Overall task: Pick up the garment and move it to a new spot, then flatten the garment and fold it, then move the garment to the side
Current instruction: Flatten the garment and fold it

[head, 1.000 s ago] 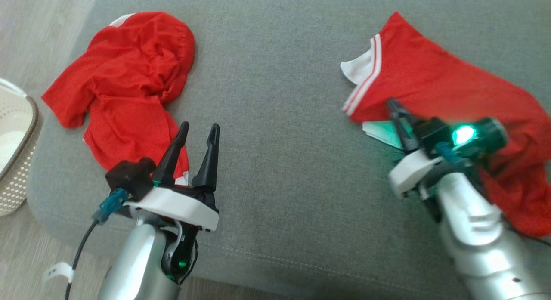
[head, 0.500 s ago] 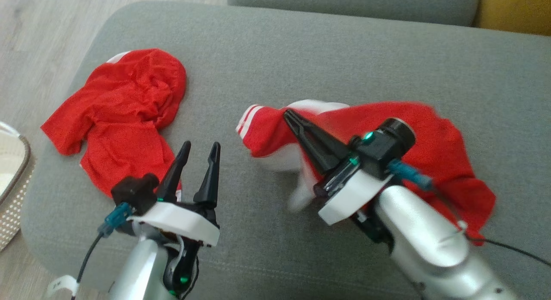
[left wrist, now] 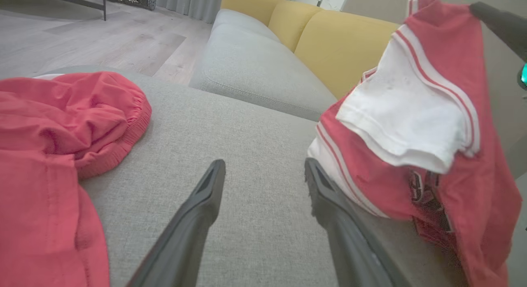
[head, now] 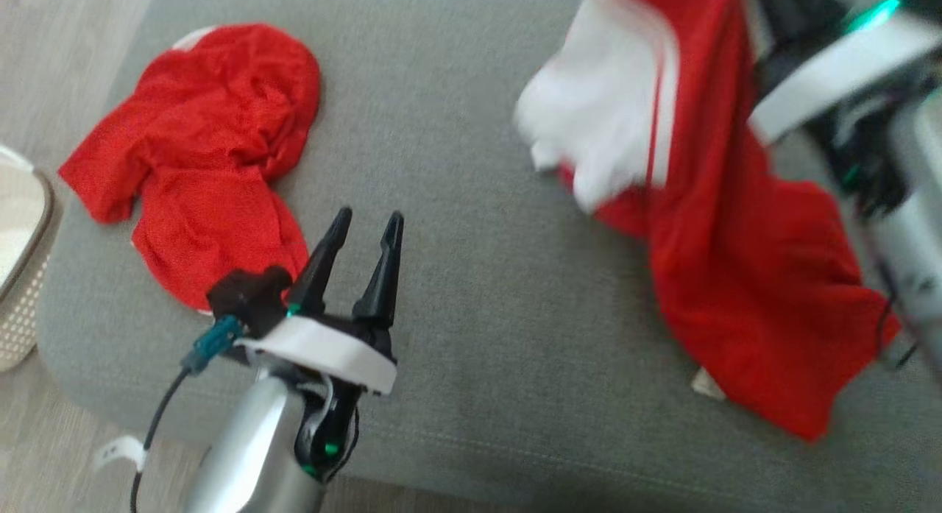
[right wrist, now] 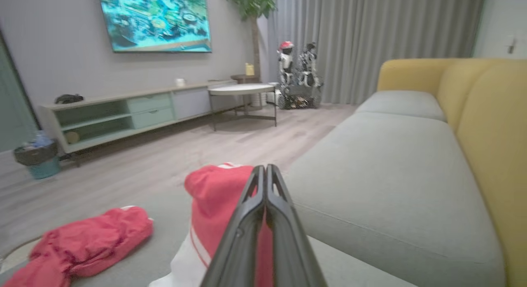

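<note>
The garment, a red shirt with a white sleeve and striped trim, hangs lifted over the right side of the grey cushion, its lower end draped on the fabric. My right gripper is shut on its upper edge, red cloth pinched between the fingers. In the head view its white wrist plate sits at the top right. My left gripper stands open and empty above the cushion's front, left of the hanging shirt. A second crumpled red garment lies at the cushion's left end.
The grey sofa cushion has bare fabric between the two garments. A pale perforated basket stands on the floor at the left. Yellow backrests run along the far side. A round side table and a low cabinet stand across the room.
My right gripper has raised the shirt off the cushion, so it now hangs high at the right. The head camera shifted. The left gripper stayed open, about where it was.
</note>
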